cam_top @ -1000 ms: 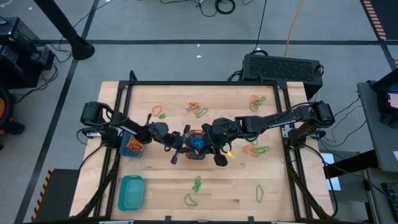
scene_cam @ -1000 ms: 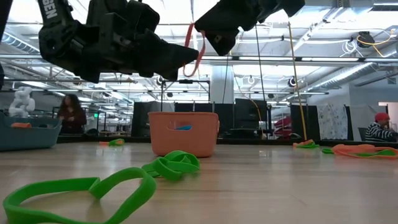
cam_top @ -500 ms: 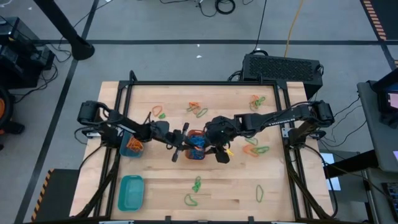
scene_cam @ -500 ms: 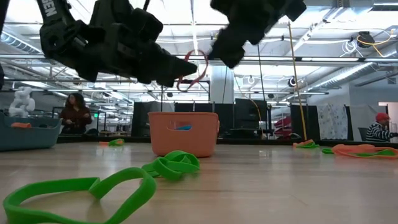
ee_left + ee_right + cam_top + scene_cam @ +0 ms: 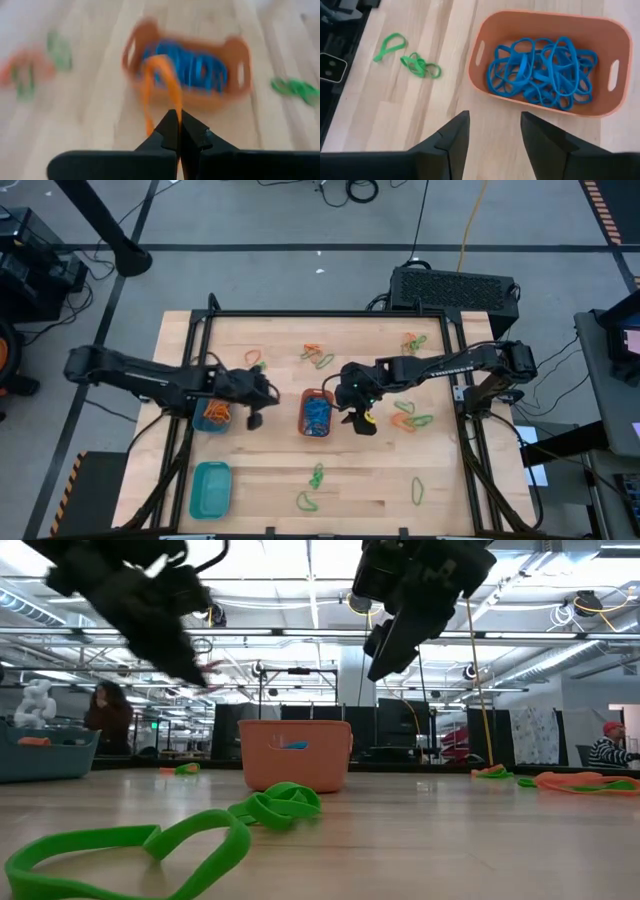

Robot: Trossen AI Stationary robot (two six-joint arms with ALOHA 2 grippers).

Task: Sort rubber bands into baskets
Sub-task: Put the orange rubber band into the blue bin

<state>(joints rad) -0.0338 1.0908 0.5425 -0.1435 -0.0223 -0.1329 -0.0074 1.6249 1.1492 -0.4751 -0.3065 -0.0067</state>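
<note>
The orange basket (image 5: 316,412) stands mid-table, filled with blue rubber bands (image 5: 540,72). My left gripper (image 5: 177,114) hovers left of it, shut on an orange rubber band (image 5: 160,82); the high view shows this gripper (image 5: 262,402) beside the small basket (image 5: 212,413), which holds orange bands. My right gripper (image 5: 495,120) is open and empty above the table by the orange basket's right side (image 5: 346,408). The teal basket (image 5: 210,488) sits near the front left. My left gripper pinches the orange rubber band at one end of its loop (image 5: 172,106) between its two shut fingertips. The fingers slant downward from the table's left. The rest of the loop sticks out ahead of the fingertips, clear of the table.
Green bands (image 5: 316,476) lie near the front edge and show large in the low view (image 5: 150,845). More orange and green bands lie at the far side (image 5: 314,356) and at the right (image 5: 408,420). People stand in the room beyond the table.
Both grippers met over the orange basket with the orange band between them. My right gripper has opened, let go of the band and tipped further down. My left gripper has shut on the band and drawn back toward the table's left, sinking a little and carrying it along.
</note>
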